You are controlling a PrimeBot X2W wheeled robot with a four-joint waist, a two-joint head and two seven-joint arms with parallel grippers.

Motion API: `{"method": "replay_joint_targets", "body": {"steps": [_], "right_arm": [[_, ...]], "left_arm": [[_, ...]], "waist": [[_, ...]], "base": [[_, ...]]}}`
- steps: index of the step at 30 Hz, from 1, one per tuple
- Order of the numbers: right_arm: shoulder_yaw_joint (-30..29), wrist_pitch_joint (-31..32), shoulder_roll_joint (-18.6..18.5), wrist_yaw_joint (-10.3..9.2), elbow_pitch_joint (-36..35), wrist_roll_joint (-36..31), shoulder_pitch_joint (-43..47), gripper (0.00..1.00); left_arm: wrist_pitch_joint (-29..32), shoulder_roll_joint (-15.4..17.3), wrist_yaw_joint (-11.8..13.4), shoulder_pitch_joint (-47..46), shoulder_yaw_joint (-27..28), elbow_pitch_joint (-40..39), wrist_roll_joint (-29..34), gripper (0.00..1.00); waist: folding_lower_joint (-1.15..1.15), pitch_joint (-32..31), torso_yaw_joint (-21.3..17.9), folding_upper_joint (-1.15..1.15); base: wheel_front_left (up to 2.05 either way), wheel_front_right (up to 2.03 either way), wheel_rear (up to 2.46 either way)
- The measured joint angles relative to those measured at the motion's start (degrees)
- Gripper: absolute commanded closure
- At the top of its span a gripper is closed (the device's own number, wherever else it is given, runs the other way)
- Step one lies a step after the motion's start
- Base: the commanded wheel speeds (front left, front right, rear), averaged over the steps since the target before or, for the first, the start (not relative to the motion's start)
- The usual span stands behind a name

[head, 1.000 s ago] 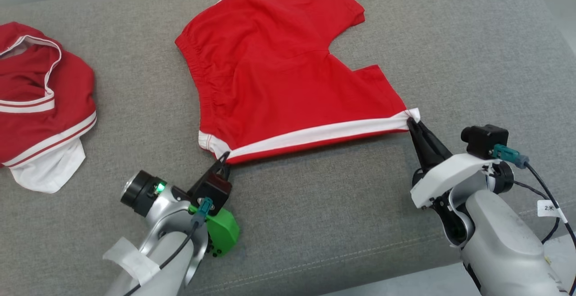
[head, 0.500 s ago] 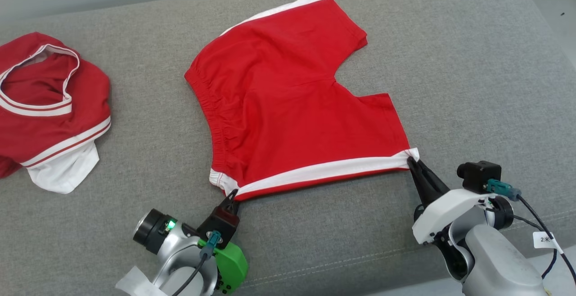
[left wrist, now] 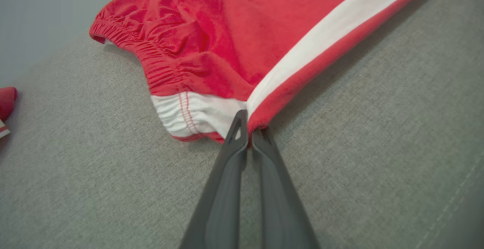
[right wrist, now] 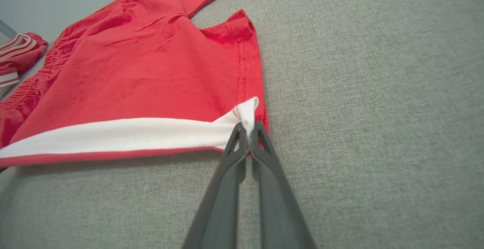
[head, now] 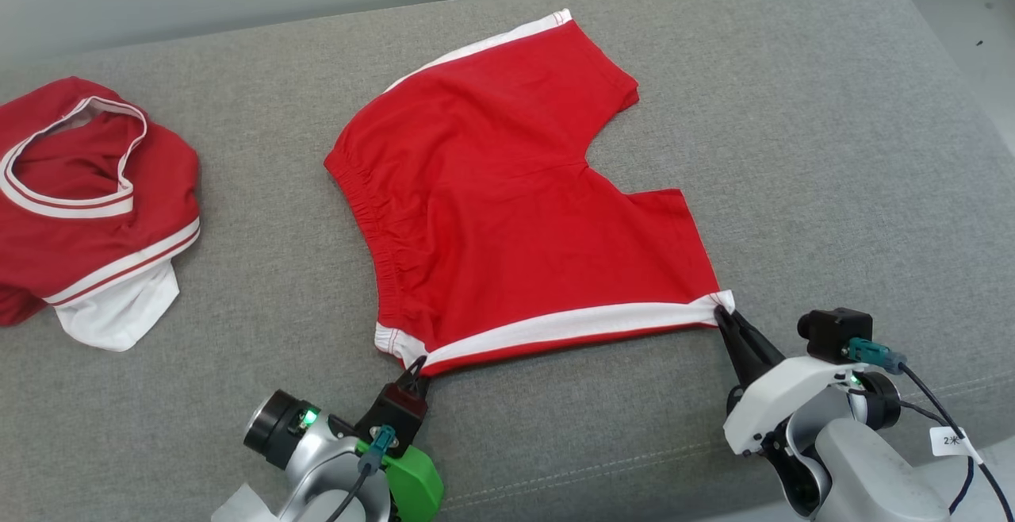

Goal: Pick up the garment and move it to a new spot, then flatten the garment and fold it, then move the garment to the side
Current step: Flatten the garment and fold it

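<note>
One shorts point(head: 515, 213) dragged nearer the couch point(head: 809, 149) edge, two tools, left tool point(head: 418, 364) and right tool point(head: 721, 314), pinching its corners, one other garment point(head: 87, 213).

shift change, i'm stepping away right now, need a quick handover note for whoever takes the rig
Left claw: shut on the waistband corner of the red shorts, by the white stripe.
Right claw: shut on the leg-hem corner of the same stripe.
Shorts: spread fairly flat on the grey cushion, near edge stretched between the claws; another red garment lies crumpled to the left.
Done: pickup and move, apparently; flattening nearly.
Left: fold, then move aside.
</note>
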Motion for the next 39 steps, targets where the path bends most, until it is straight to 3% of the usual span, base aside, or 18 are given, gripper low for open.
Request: {"method": "replay_joint_targets", "body": {"steps": [2,3,4,5,6,8,23,39], "right_arm": [[0.1,0.0,0.1,0.0,0.1,0.0,0.0,1.0],[0.2,0.0,0.1,0.0,0.2,0.0,0.0,0.95],[0.2,0.0,0.1,0.0,0.2,0.0,0.0,0.87],[0.3,0.0,0.1,0.0,0.3,0.0,0.0,0.72],[0.4,0.0,0.1,0.0,0.3,0.0,0.0,0.56],[0.6,0.0,0.2,0.0,0.3,0.0,0.0,0.0],[-0.7,0.0,-1.8,0.0,-2.0,-1.1,1.8,0.0],[-4.8,-0.1,-3.1,0.0,-12.1,-4.8,1.6,0.0]], "left_arm": [[0.0,0.0,0.0,0.0,-0.1,0.0,0.0,1.0],[0.0,0.0,0.0,0.1,0.0,0.0,-0.1,1.0],[0.0,0.0,0.0,0.1,0.0,0.0,-0.1,1.0],[0.0,-0.1,0.0,0.1,0.0,0.0,-0.4,0.98],[0.0,-0.1,0.0,0.2,0.0,0.0,-0.6,0.67],[0.0,-0.3,0.0,0.6,0.1,-0.1,-0.9,0.0],[0.0,-0.7,-0.1,5.4,4.5,-6.7,-7.3,0.0],[0.0,-0.8,1.4,7.2,11.5,-18.2,-10.0,0.0]], "waist": [[0.0,-0.1,0.0,0.0],[0.0,-0.1,0.0,0.0],[0.0,-0.1,0.0,0.0],[0.0,-0.1,0.1,0.0],[0.0,-0.1,0.1,0.0],[0.0,-0.2,0.1,0.0],[0.0,-0.3,0.0,0.0],[0.0,-3.3,-0.8,0.0]], "base": [[0.0,0.0,0.0],[0.0,0.0,0.0],[0.0,0.0,0.0],[0.0,0.0,0.0],[0.0,0.0,0.0],[0.0,0.0,0.0],[0.0,0.0,0.0],[0.0,0.0,0.0]]}}
